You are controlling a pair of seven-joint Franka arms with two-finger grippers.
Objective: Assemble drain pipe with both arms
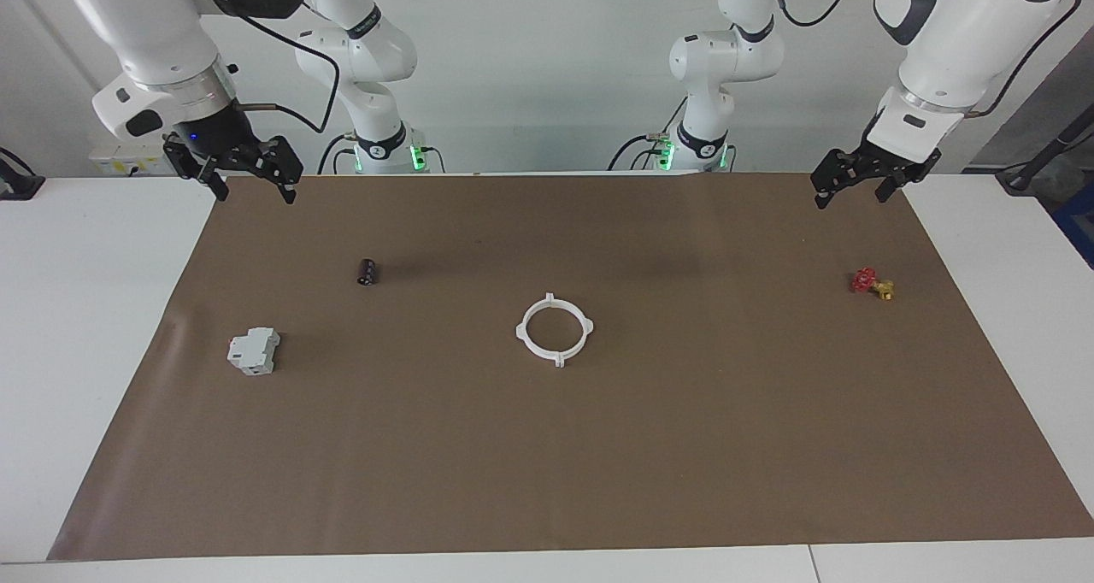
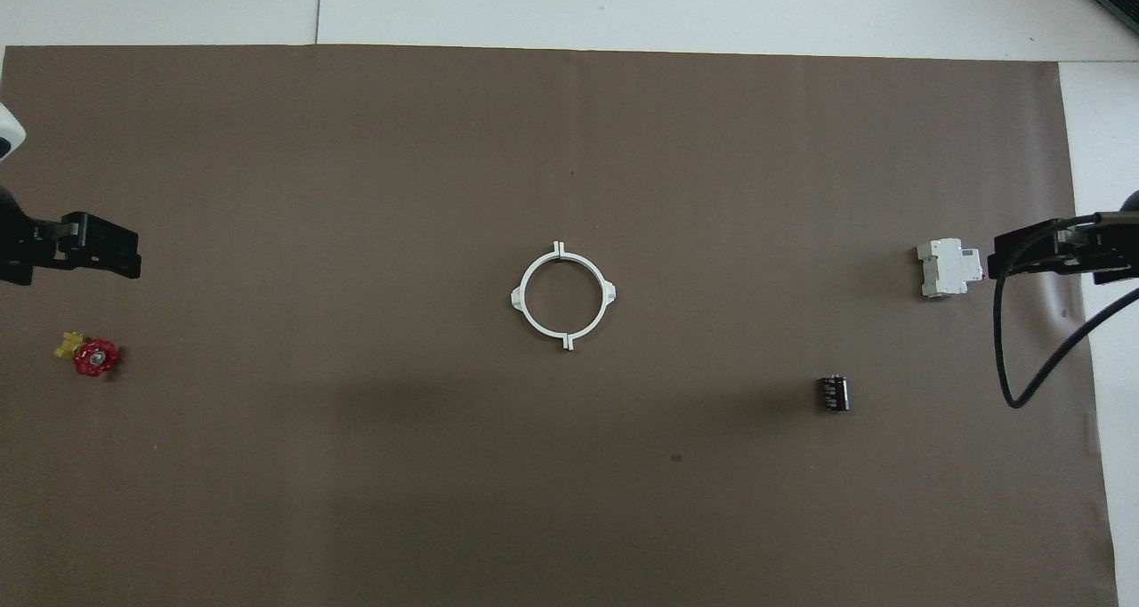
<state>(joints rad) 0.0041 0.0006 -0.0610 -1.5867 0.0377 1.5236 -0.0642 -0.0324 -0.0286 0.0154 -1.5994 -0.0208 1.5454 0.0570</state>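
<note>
The drain pipe (image 1: 522,332) lies flat in the middle of the brown mat as one closed white ring with four small tabs, its two halves meeting end to end; it also shows in the overhead view (image 2: 536,324). My right gripper (image 1: 252,188) is open and empty, raised over the mat near the middle of its short edge, at the right arm's end; it also shows in the overhead view (image 2: 1001,253). My left gripper (image 1: 852,194) is open and empty, raised over the mat near the middle of the other short edge; it also shows in the overhead view (image 2: 125,253). Neither touches the ring.
A grey-white boxy block (image 1: 254,350) (image 2: 949,268) and a small black cylinder (image 1: 367,271) (image 2: 833,392) lie toward the right arm's end. A red-and-yellow valve (image 1: 872,283) (image 2: 89,355) lies toward the left arm's end. The brown mat (image 1: 598,463) covers the white table.
</note>
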